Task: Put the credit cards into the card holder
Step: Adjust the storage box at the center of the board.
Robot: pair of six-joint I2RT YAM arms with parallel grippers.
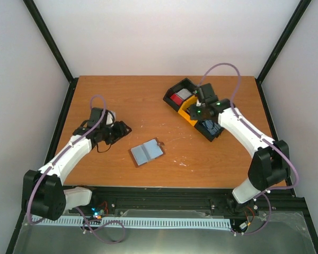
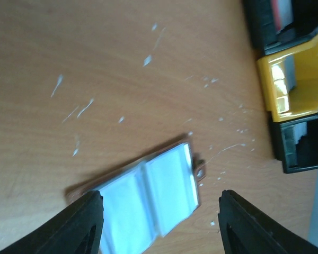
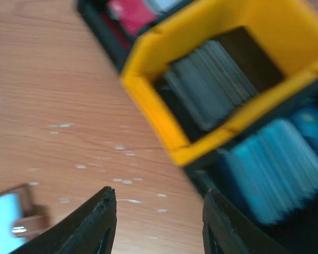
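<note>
The card holder [image 1: 147, 152] lies open on the table, pale blue-grey inside up, brown tab at its right edge. My left gripper [image 1: 122, 128] is open and empty, left of it; in the left wrist view the gripper [image 2: 161, 193] hovers over the holder [image 2: 143, 201]. My right gripper [image 1: 197, 112] is open and empty over the tray's near-left side; in the right wrist view the gripper [image 3: 160, 191] is above bare table beside the yellow compartment. Grey cards [image 3: 212, 84], blue cards [image 3: 275, 169] and red cards [image 3: 130, 13] stand in the tray. The holder's tab [image 3: 21, 219] shows at lower left.
The black-and-yellow three-compartment tray [image 1: 186, 115] sits at the back right of the wooden table; it also shows in the left wrist view [image 2: 267, 90]. Black frame posts stand at the table's far corners. White scuffs mark the wood.
</note>
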